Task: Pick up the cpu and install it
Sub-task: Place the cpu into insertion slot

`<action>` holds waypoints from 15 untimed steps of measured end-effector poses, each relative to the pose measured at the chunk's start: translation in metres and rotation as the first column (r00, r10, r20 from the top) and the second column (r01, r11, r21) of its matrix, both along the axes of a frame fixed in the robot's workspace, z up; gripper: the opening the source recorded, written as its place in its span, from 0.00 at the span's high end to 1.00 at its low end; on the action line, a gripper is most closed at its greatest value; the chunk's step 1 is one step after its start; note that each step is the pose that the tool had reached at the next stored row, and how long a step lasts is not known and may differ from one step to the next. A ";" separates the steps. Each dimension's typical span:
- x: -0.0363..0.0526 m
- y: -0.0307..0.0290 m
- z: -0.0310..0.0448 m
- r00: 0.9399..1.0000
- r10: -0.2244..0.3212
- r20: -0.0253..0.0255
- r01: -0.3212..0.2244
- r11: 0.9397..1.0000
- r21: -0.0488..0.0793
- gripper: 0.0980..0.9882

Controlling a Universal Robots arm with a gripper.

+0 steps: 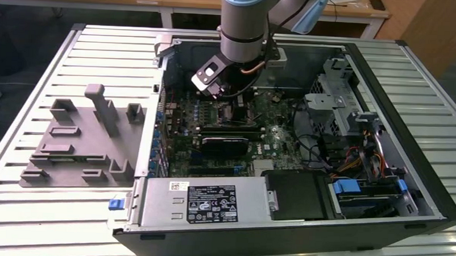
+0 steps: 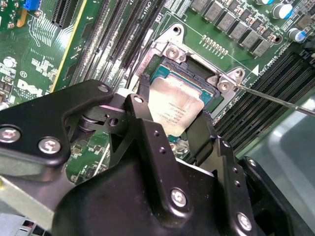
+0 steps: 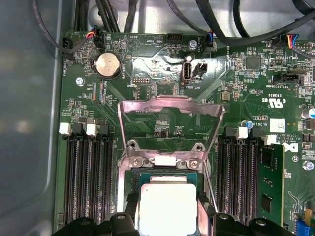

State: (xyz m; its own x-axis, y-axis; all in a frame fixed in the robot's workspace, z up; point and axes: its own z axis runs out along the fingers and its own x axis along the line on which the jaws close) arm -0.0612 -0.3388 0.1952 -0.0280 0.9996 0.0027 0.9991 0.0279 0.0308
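Note:
The cpu, a flat square chip with a silver-grey top, sits between my two black fingers directly over the open motherboard socket. My gripper is shut on its two opposite edges. In the first wrist view the cpu lies low inside the socket frame, and the metal load plate stands flipped up behind it. In the exterior view the gripper reaches down into the open computer case above the board.
Memory slots flank the socket on both sides, and a thin latch lever sticks out beside it. Black cables run along the board's edge. Grey fixture blocks lie on the slatted table at the exterior view's left. A power supply fills the case's near end.

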 end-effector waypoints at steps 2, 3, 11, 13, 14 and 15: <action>0.0000 -0.0001 -0.0002 1.000 0.000 0.000 0.000 1.000 0.000 0.50; 0.0000 -0.0001 -0.0002 1.000 0.000 0.000 0.000 1.000 0.000 0.50; 0.0000 -0.0001 -0.0015 1.000 0.000 0.000 0.000 1.000 0.000 0.50; 0.0000 -0.0001 -0.0014 1.000 0.000 0.000 0.000 1.000 0.000 0.50; 0.0000 -0.0001 -0.0015 1.000 0.000 0.000 0.000 1.000 0.000 0.50; 0.0000 -0.0001 -0.0018 1.000 0.000 0.000 0.000 1.000 0.000 0.50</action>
